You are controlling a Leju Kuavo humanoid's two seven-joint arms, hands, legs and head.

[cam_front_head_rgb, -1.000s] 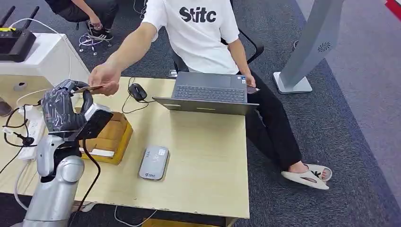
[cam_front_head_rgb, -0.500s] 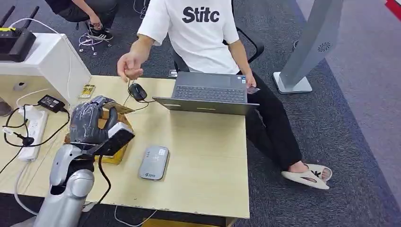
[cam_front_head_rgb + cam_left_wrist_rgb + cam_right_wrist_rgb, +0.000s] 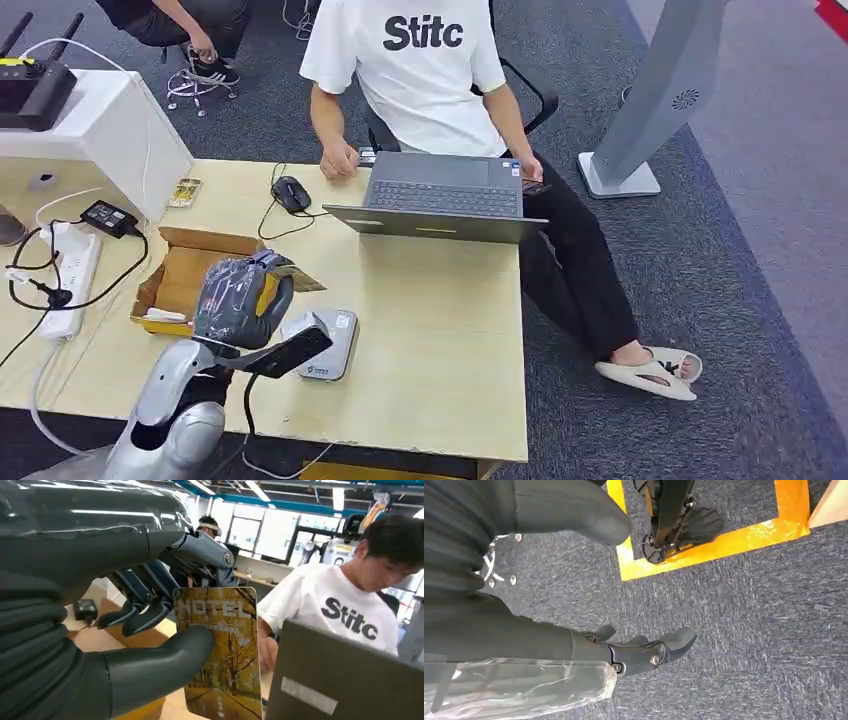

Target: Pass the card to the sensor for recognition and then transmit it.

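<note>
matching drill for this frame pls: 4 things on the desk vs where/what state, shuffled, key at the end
Things:
1. card
2. card reader
3. cardboard box
4. mouse

States:
A. lying open, beside the power strip
B. flat on the desk, partly behind the left hand
C. left of the laptop, cabled
D. pinched between thumb and fingers

Pairs: 1-D, 2-B, 3-A, 4-C

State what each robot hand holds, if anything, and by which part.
The left hand pinches the hotel card at one side edge, thumb on its face. The right hand holds nothing.
</note>
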